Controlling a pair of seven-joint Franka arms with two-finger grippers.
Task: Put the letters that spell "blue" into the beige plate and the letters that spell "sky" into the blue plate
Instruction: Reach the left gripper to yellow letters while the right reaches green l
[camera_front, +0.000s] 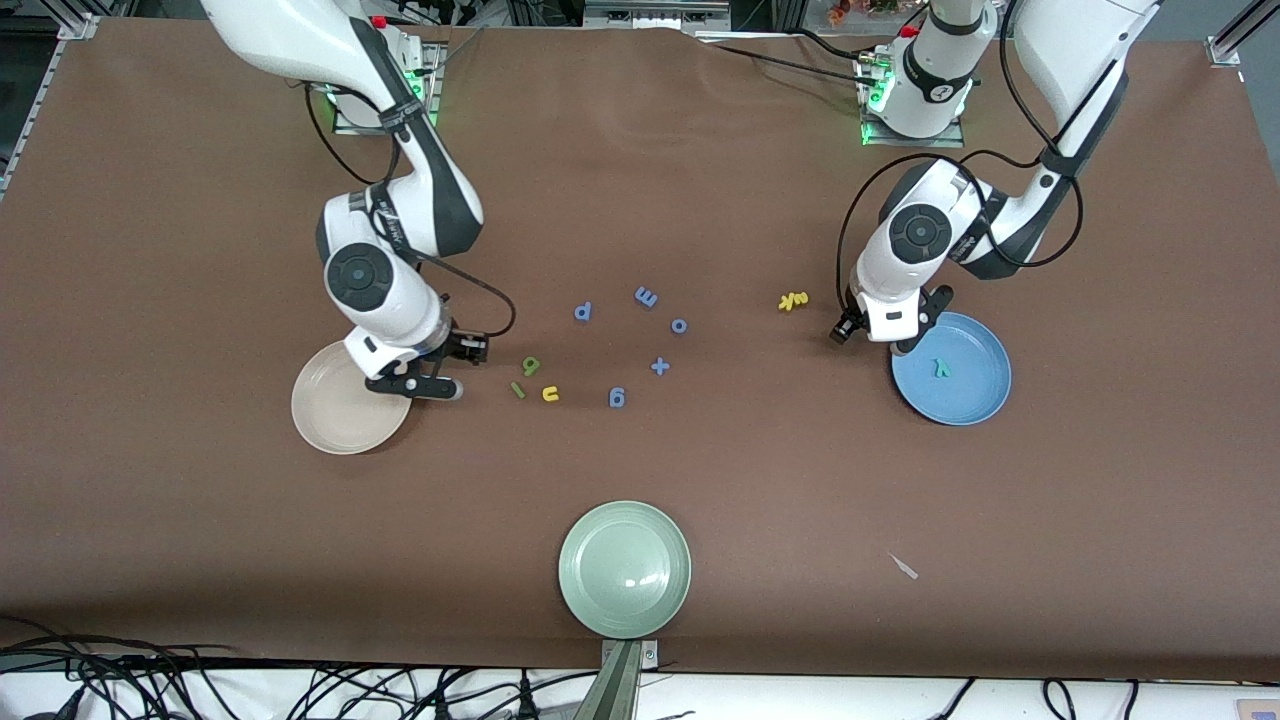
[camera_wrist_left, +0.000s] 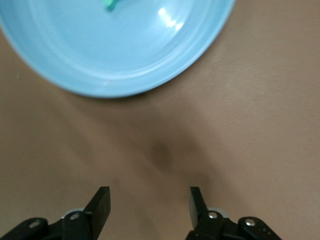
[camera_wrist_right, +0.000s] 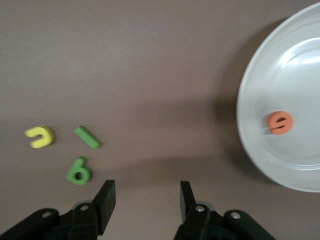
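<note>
Lower left: both claws, left claw (camera_wrist_left: 147, 202) and right claw (camera_wrist_right: 145, 200), gape empty; light, soft foam b (camera_wrist_right: 78, 170) suits an edge pinch.

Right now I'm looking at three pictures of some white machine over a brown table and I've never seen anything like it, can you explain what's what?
These are two robot arms, each ending in a two-finger gripper. The wide picture looks down from a high camera facing them; the other two come from cameras on each arm's wrist.

The right gripper is at the edge of the beige plate, fingers open and holding nothing. Its wrist camera shows an orange e lying in that plate, and the green b, thin green l and yellow u on the table beside it.

The left gripper is at the edge of the blue plate, also open and holding nothing. A teal-green y lies in that plate. Two yellow letters wait on the table nearby.

Blue letters lie mid-table, and a pale green plate sits nearest the front camera.
</note>
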